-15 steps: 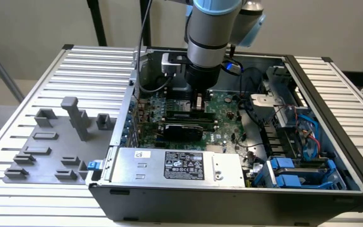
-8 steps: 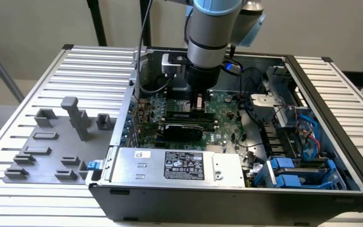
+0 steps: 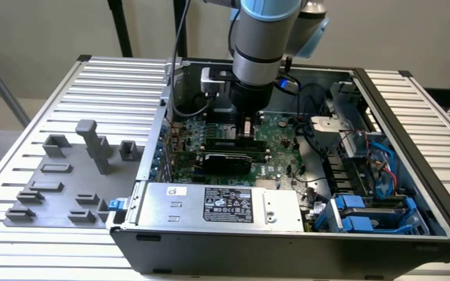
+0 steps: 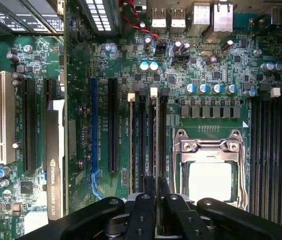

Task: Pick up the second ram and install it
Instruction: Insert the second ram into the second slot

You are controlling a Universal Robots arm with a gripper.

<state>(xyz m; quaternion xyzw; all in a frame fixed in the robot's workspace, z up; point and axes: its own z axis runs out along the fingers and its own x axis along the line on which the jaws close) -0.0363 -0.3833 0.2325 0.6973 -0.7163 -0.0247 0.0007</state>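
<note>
Reaching straight down into the computer case (image 3: pixel 412 146); gripper (image 4: pixel 155 186) clamped on the second ram (image 4: pixel 153 145) over motherboard slots.

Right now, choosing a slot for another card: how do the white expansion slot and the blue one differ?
The white expansion slot is wider and shorter; the blue expansion slot is slimmer and longer, ending in a latch. The white lies farther from the CPU socket. Both are empty and parallel.
</note>
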